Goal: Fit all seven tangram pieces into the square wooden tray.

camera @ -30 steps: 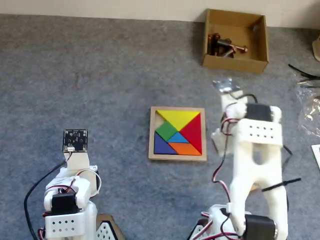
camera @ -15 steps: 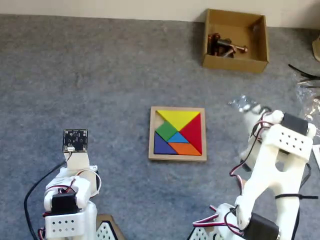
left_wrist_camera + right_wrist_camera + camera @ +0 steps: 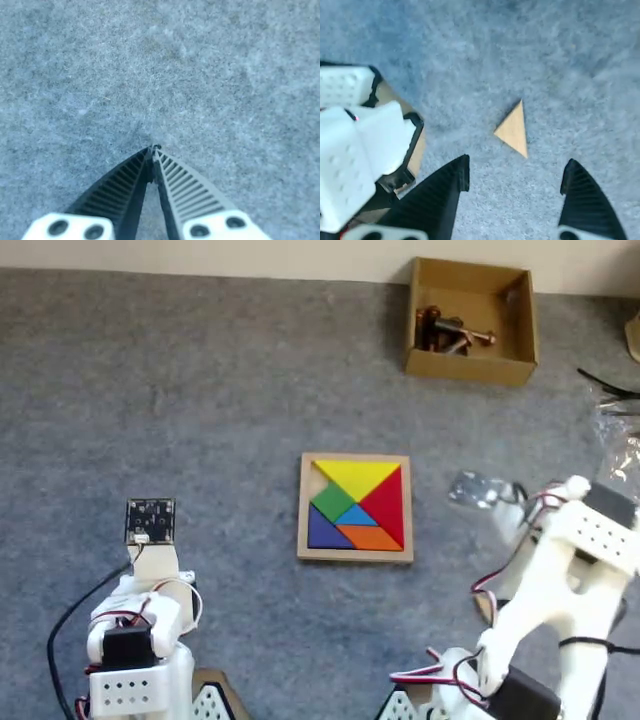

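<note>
Wide open, the right gripper (image 3: 516, 161) is hovering over the triangle (image 3: 514, 131) and should, I think, be lowering squarely before pinching, the left gripper (image 3: 152, 150) resting closed at the tray's (image 3: 355, 557) nine o'clock.

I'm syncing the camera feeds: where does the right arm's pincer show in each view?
High view: the right pincer is to the right of the tray, apart from it.
Right wrist view: its open dark fingers flank a wooden triangle.
Left wrist view: this one shows the left pincer, shut.
Shared landmark: the grey felt.
</note>
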Controlling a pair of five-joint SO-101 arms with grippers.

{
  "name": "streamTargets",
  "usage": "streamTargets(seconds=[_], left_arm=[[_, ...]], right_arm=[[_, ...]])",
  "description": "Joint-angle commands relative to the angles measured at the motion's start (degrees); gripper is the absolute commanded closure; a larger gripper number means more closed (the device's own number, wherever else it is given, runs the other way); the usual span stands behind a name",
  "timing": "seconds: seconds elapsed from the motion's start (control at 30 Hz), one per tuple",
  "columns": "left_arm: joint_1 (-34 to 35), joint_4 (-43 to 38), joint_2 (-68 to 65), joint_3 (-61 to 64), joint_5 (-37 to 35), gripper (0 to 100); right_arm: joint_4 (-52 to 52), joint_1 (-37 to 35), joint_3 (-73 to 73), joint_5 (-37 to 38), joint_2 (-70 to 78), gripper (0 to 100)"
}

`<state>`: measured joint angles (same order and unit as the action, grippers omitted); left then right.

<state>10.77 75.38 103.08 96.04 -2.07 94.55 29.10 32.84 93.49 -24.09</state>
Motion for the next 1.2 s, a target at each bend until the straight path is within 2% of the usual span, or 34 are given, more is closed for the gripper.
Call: streamTargets(seconds=[0.0, 0.17, 0.27, 0.57, 0.93, 1.17], left_arm=[[0.5, 0.4, -0.4, 1.2, -0.1, 100], [0.5, 0.4, -0.4, 1.2, -0.1, 100], [0.5, 0.4, -0.4, 1.2, -0.1, 100], [0.5, 0.4, -0.4, 1.2, -0.1, 100], [0.5, 0.4, -0.4, 1.2, -0.1, 100], [0.5, 0.4, -0.4, 1.2, -0.1, 100]], right_arm=[[0.7, 5.8, -0.1, 8.4, -2.2, 72.4], [-3.6, 9.7, 6.0, 16.9, -2.7, 72.4], [-11.6, 10.0, 10.4, 17.1, -2.7, 72.4], [-26.5, 7.2, 18.9, 17.6, -2.2, 72.4], [-34.0, 5.3, 23.2, 17.6, -2.2, 72.4], [-33.9, 4.7, 26.9, 17.6, -2.7, 72.4]])
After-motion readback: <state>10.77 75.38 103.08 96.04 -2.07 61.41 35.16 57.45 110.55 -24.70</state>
